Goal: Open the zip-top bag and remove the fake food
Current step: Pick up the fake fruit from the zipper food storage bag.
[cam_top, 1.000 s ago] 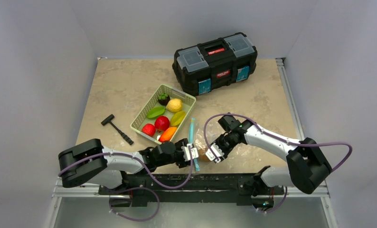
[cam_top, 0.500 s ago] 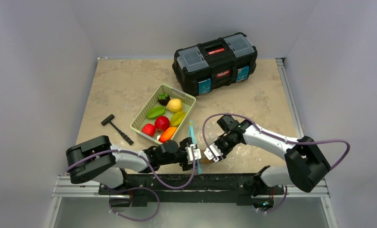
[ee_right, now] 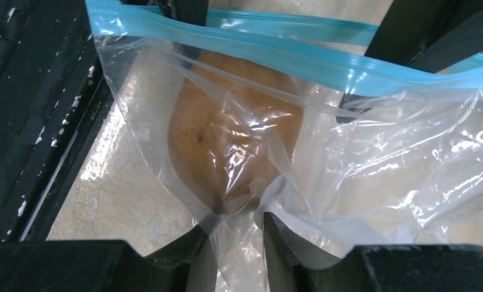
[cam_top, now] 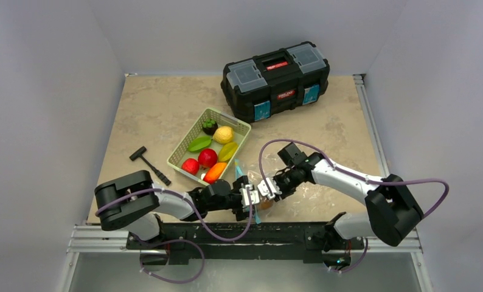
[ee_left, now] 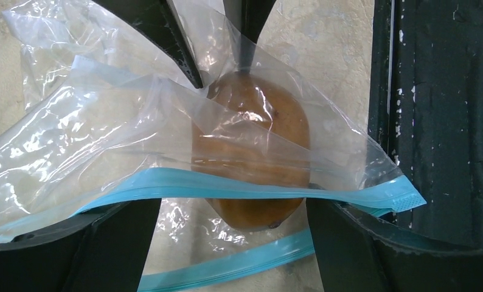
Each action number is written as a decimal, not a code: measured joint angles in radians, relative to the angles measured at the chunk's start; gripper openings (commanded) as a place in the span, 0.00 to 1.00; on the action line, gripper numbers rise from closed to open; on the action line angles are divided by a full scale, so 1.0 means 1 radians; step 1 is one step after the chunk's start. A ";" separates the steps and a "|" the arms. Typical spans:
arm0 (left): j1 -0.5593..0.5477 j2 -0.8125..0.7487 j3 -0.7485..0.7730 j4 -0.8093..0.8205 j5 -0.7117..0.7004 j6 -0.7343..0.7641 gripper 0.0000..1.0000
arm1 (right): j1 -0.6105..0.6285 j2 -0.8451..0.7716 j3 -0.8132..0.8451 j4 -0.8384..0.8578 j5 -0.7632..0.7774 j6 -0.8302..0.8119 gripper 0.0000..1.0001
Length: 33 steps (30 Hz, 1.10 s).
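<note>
Zip-top bag [ee_left: 93, 146] sits at the near edge of the worktop [cam_top: 160, 103], between your two grippers, close to the green basket [cam_top: 230, 118]. Your right gripper [ee_right: 239, 222] has its fingers part open around a loose fold of the clear film behind the load. Closing them would anchor the bag so it can't slide while the mouth is worked.

Your left gripper [ee_left: 233, 210] faces it with fingers spread wide. One lip of the teal zip strip [ee_left: 166, 182] lies across them and the other lip droops lower, apart from the first, so the seal looks parted along this stretch. The crinkled plastic muddies the view; your left fingertips may be just inside the mouth, but I can't tell.

One brown piece [ee_left: 251, 140] of the fake food lies inside, close to the opening and between the two grippers. The coloured pieces [cam_top: 208, 157] are in the basket. That placement suits you, since the brown piece is a short reach from the spread fingers. I judge you need a wider mouth first, then a grip on the piece. Slippery film could get caught along with it.
</note>
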 measured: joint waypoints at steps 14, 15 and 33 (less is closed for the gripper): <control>0.001 0.094 0.001 0.151 0.008 -0.082 0.98 | -0.020 0.000 0.000 0.028 -0.006 0.134 0.30; 0.001 0.097 0.001 0.157 0.009 -0.085 0.98 | -0.021 0.000 0.000 0.028 -0.007 0.137 0.29; 0.010 0.165 0.028 0.227 0.047 -0.124 0.64 | -0.044 0.000 0.000 0.008 -0.019 0.141 0.17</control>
